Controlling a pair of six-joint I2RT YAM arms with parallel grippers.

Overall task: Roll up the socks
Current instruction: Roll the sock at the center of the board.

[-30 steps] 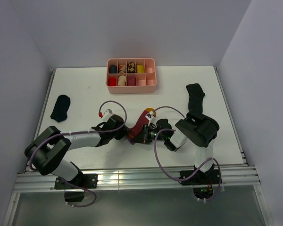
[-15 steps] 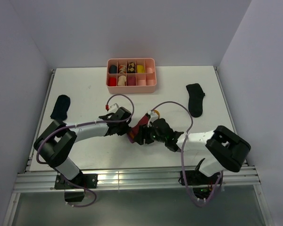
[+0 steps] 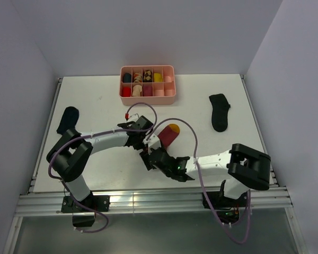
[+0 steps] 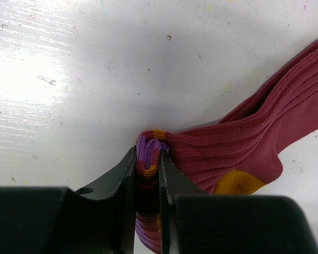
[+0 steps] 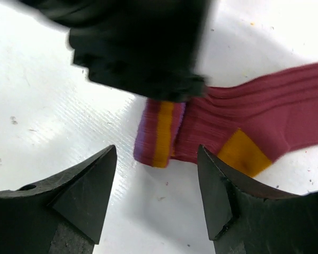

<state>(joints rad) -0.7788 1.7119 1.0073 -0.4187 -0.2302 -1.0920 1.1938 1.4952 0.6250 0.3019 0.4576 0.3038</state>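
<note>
Far left: a black sock (image 3: 68, 120) lies flat near the table's left edge, not yet rolled.
Left gripper (image 4: 147, 172): its jaws have narrowed over the past second and now pinch the folded cuff of the striped sock (image 4: 244, 143).
Centre: the striped sock sits mid-table just ahead of the arms, with only its cuff end turned over — the maroon foot stretches away flat.
Right gripper (image 5: 157, 159): its jaws were together a second ago and now stand apart and empty, just short of the fold — apparently a hand-over, with the roll barely begun.
Far right: the second black sock (image 3: 219, 111) lies flat, well apart.
</note>
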